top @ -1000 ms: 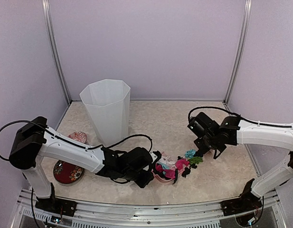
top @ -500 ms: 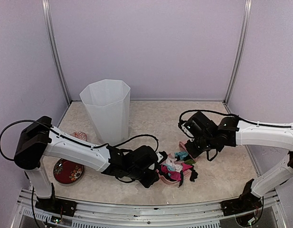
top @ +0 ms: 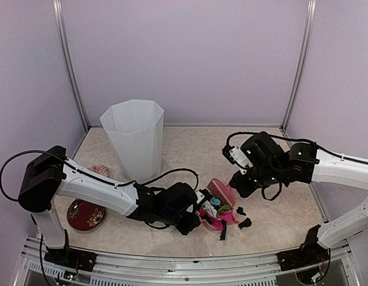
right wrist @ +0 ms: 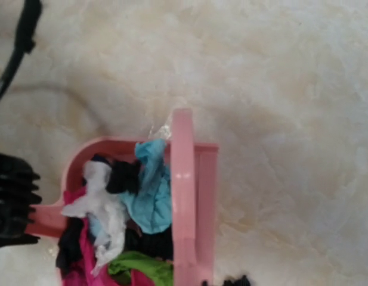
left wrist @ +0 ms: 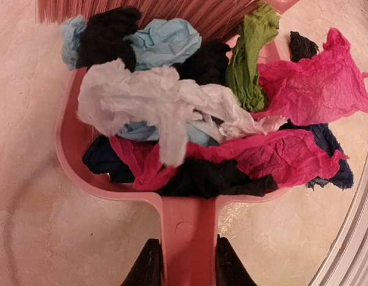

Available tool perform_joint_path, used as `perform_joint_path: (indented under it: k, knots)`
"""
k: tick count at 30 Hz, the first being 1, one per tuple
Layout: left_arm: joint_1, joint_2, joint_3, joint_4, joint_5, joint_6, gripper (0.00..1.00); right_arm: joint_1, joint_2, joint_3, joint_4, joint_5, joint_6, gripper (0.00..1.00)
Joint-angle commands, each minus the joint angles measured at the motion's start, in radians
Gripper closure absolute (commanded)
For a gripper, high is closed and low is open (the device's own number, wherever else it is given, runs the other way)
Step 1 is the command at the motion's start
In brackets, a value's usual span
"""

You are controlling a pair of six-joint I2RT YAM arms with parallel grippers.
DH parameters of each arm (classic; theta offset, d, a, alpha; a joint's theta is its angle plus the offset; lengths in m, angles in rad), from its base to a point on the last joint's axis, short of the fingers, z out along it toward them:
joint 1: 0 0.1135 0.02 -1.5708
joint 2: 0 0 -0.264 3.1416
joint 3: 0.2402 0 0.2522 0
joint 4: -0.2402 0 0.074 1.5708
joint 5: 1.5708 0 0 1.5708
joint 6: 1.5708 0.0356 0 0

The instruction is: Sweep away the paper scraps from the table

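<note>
Most of the paper scraps [left wrist: 166, 107] lie heaped in the pink dustpan [left wrist: 69, 140]. White, pale blue, black, green, magenta and navy bits are piled over one another there. A magenta piece and a navy piece spill over one side edge of the dustpan.

You can see a few loose black scraps [top: 244, 223] on the table [top: 285, 217] just beside the dustpan, on the side toward the right arm.

Your left pincer [left wrist: 185, 265] is clamped on the dustpan's handle [left wrist: 186, 229], with one finger pressed against each side of it. The dustpan sits flat on the table.

Your right pincer [top: 238, 183] has hold of the pink brush [top: 221, 190]. The brush is tilted above the dustpan's open mouth, and its bristles touch the back of the pile. The right wrist view shows only the brush's pink back over the dustpan, so you cannot see the grip itself there.

Beyond the dustpan, on the left arm's side and well apart from it, stands a tall white bin [top: 135, 143]. Two red patterned dishes [top: 85, 215] lie farther out on that same side of the dustpan.
</note>
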Motion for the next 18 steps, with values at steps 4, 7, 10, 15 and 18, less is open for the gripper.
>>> perform_joint_path:
  k: [4,7,10,15,18]
  knots:
    - [0.007,-0.092,-0.089,0.094,-0.038,-0.012,1.00,0.010,-0.097,0.052,-0.068,0.145,0.035,1.00]
    - [0.006,-0.136,-0.119,0.123,-0.066,-0.014,1.00,0.010,-0.125,0.055,-0.058,0.178,0.034,1.00]
    - [0.003,-0.184,-0.145,0.144,-0.097,-0.011,1.00,0.009,-0.144,0.053,-0.057,0.215,0.036,1.00]
    - [0.002,-0.256,-0.177,0.152,-0.136,-0.007,1.00,0.010,-0.183,0.039,-0.046,0.281,0.049,1.00]
    - [0.002,-0.296,-0.183,0.140,-0.158,-0.007,1.00,0.010,-0.216,0.021,-0.033,0.327,0.056,1.00]
